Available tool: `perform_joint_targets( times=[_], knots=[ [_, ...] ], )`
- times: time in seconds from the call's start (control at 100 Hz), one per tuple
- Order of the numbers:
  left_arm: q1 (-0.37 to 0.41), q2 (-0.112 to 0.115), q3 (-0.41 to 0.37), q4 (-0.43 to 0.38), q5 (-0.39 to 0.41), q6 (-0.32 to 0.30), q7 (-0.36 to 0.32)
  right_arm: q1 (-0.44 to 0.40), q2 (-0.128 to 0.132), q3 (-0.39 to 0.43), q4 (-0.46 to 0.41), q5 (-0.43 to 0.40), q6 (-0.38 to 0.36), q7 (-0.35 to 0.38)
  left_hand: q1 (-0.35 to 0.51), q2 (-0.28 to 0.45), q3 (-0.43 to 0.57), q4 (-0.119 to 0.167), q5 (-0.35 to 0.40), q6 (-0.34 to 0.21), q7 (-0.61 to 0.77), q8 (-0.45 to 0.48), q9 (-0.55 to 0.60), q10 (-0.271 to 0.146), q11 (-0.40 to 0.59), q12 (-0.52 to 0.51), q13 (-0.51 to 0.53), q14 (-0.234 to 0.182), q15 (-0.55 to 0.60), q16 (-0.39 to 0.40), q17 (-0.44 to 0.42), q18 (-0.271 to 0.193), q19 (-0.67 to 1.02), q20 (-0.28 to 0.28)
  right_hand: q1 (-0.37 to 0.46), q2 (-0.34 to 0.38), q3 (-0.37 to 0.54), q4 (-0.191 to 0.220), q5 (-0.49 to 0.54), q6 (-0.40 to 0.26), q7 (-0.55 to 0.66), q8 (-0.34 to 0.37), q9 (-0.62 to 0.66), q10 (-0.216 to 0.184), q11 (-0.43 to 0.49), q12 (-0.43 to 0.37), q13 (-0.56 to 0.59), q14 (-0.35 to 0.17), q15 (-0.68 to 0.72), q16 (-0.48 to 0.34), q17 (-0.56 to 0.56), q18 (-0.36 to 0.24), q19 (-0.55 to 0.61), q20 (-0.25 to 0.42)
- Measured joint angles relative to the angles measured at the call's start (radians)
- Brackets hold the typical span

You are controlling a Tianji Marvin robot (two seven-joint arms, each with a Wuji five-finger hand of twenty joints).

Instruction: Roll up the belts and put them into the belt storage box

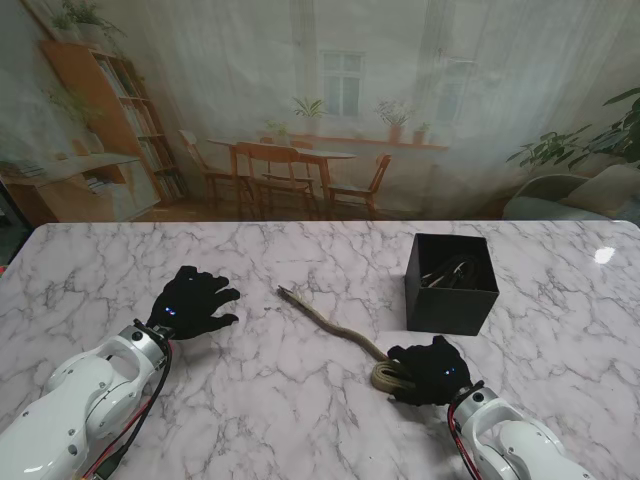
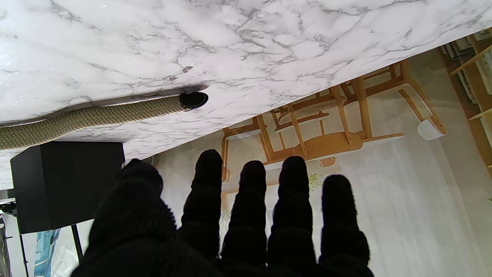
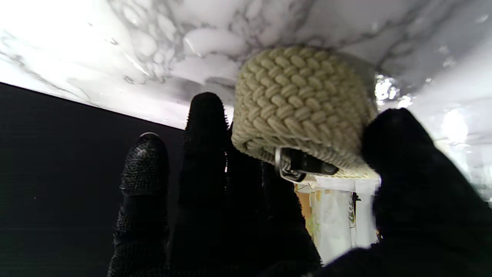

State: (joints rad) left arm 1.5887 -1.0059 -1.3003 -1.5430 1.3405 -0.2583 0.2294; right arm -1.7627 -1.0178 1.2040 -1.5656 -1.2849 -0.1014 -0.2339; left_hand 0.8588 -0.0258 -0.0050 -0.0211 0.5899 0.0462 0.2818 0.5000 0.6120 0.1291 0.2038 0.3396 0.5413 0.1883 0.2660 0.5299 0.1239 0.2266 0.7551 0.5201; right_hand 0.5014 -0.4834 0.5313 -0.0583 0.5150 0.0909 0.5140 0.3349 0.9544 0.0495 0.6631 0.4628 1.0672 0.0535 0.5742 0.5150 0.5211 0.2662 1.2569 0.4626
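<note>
A woven beige belt (image 1: 335, 327) lies across the middle of the table, its dark-tipped free end (image 2: 193, 99) pointing toward my left side. Its other end is wound into a small roll (image 3: 303, 104) with a dark buckle showing. My right hand (image 1: 432, 369) is closing on that roll, thumb on one side and fingers on the other, just nearer to me than the black belt storage box (image 1: 452, 283). The box holds dark belt items. My left hand (image 1: 190, 302) is held open above the table at the left, fingers spread, apart from the belt.
The marble table (image 1: 300, 410) ends at a far edge in front of a printed backdrop of chairs and shelves. The box side (image 2: 65, 184) shows in the left wrist view beyond the belt.
</note>
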Motion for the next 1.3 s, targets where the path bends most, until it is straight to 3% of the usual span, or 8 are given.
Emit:
perform_joint_targets(
  times=[0.1,0.18,0.28,0.54,0.92,1.01,1.11,1.3],
  knots=[
    [-0.001,0.000,0.001,0.001,-0.001,0.000,0.000,0.004,-0.003,-0.001,0.005,0.017,0.000,-0.002,0.000,0.000,0.000,0.000,0.000,0.000,0.000,0.000,0.000,0.000,0.000,0.000,0.000,0.000,0.000,0.000,0.000,0.000,0.000,0.000,0.024,0.000,-0.028,0.011,-0.113,0.024,0.024,-0.099,0.074,-0.001,0.023,0.015,0.065,-0.007,0.074,0.035,0.035,-0.009,0.027,0.000],
    [-0.002,0.000,0.002,0.002,-0.001,0.000,0.000,0.006,-0.005,-0.002,0.008,0.031,-0.001,0.000,0.000,0.001,0.000,0.000,0.000,0.000,0.000,0.000,0.000,0.000,0.000,0.000,0.000,0.000,0.000,0.000,0.000,0.000,0.000,0.000,-0.064,-0.062,0.281,-0.021,-0.179,0.050,0.052,-0.143,0.113,0.003,0.045,0.021,0.106,-0.009,0.116,0.049,0.056,-0.014,0.047,0.000],
    [-0.002,0.000,0.002,0.002,-0.002,0.000,-0.003,0.009,-0.008,-0.004,0.013,0.057,-0.001,0.003,0.000,0.010,0.000,0.000,0.000,0.000,0.000,0.000,0.000,0.000,0.000,0.000,0.000,0.000,0.000,0.000,0.000,0.000,0.000,0.000,-0.070,-0.092,0.394,-0.112,-0.259,0.057,0.077,-0.148,0.169,0.039,0.063,0.000,0.169,0.001,0.146,0.059,0.092,-0.016,0.067,0.000],
    [-0.002,0.000,0.002,0.002,-0.002,0.000,-0.004,0.012,-0.018,0.000,0.032,0.106,-0.028,-0.022,0.000,0.010,0.000,0.000,0.000,0.000,0.000,0.000,0.000,0.000,0.000,0.000,0.000,0.000,0.000,0.000,0.000,0.000,0.000,0.000,-0.042,-0.088,0.402,-0.117,-0.301,-0.450,0.161,-0.148,0.259,0.087,0.067,-0.053,0.220,0.048,0.224,0.061,0.136,0.018,0.077,-0.007],
    [-0.002,0.000,0.002,0.002,-0.002,0.000,-0.001,0.027,-0.013,0.006,0.058,0.087,-0.121,-0.047,0.000,0.010,0.000,0.000,0.000,0.000,0.000,-0.001,0.000,0.000,0.000,0.000,0.000,0.000,0.000,0.000,0.000,0.000,0.000,0.000,0.033,-0.032,0.346,-0.118,0.069,-0.590,0.131,-0.091,0.272,0.138,0.034,-0.016,0.220,0.085,0.228,0.029,0.050,0.107,-0.003,-0.024],
    [-0.002,0.000,0.002,0.003,-0.002,0.000,-0.001,0.029,-0.012,0.007,0.057,0.090,-0.125,-0.035,0.000,0.010,0.000,0.000,0.000,0.000,0.000,-0.001,0.000,0.000,0.000,0.000,0.000,0.000,0.000,0.000,0.000,0.000,0.000,0.000,0.041,-0.022,0.339,-0.118,0.164,-0.602,0.155,-0.069,0.272,0.146,0.033,-0.014,0.220,0.093,0.228,0.029,0.039,0.109,-0.016,-0.024],
    [-0.003,0.000,0.002,0.003,-0.001,0.000,0.000,0.028,-0.013,0.015,0.047,0.113,-0.133,0.001,0.000,0.010,0.000,0.000,0.000,0.000,0.000,-0.001,0.000,0.000,0.000,0.000,0.000,0.000,0.000,0.000,0.000,0.000,0.000,0.000,-0.058,-0.033,0.380,-0.171,0.171,-0.520,0.217,-0.248,0.295,0.140,0.004,-0.025,0.235,0.095,0.178,0.028,0.036,0.109,-0.026,-0.014],
    [-0.004,0.000,0.004,0.004,-0.001,0.000,0.000,-0.005,-0.014,0.065,-0.011,0.117,-0.172,0.095,0.000,0.010,0.000,0.000,0.000,0.000,0.000,-0.001,0.000,0.000,0.000,0.000,0.000,0.000,0.000,0.000,0.000,0.000,0.000,0.000,-0.213,0.010,0.327,-0.069,0.194,-0.367,0.089,-0.022,0.299,0.134,-0.047,-0.032,0.221,0.097,0.099,0.028,0.010,0.109,-0.031,-0.012]
  ],
)
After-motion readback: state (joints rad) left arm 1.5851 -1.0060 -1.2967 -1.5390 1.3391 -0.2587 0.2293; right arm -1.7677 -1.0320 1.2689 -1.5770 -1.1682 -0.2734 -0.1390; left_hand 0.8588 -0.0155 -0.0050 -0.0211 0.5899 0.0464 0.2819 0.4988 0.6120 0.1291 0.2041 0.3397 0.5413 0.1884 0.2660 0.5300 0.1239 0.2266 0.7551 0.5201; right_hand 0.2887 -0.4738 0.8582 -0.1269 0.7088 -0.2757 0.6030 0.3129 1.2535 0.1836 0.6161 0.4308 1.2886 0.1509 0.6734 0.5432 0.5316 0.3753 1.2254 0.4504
